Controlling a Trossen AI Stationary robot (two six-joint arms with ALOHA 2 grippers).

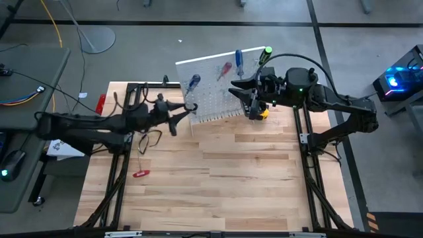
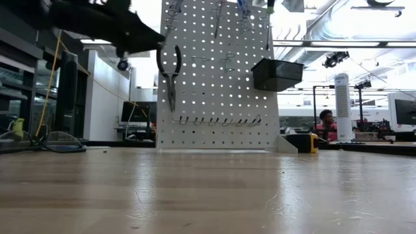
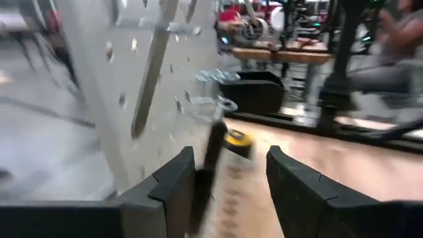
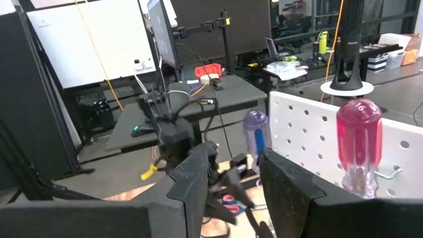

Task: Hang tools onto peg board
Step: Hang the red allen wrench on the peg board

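Note:
The white peg board (image 1: 215,92) stands tilted near the table's far edge, with a black bin (image 2: 276,73) on its face. Blue (image 1: 193,82), red (image 1: 226,68), blue (image 1: 238,61) and green-black (image 1: 264,54) screwdrivers hang on it. Dark-handled pliers (image 2: 170,75) hang upright at its left edge. My left gripper (image 1: 185,114) is open at that edge, its fingers on either side of the pliers (image 3: 211,158). My right gripper (image 1: 250,106) is open and holds nothing, in front of the board's top near a red handle (image 4: 359,139). My left gripper (image 3: 231,155) is open around a dark bar of the pliers (image 3: 210,173). The bar lies close against one finger (image 3: 173,182); I cannot tell whether they touch. The pliers hang upright on the peg board.
A yellow tape measure (image 1: 264,113) sits by the board's right foot. Red-handled cutters (image 1: 141,174) lie on the wooden table's left part. A row of bare hooks (image 2: 218,121) runs low on the board. Black frame rails (image 1: 310,172) line both table sides. A person (image 2: 327,121) sits far behind.

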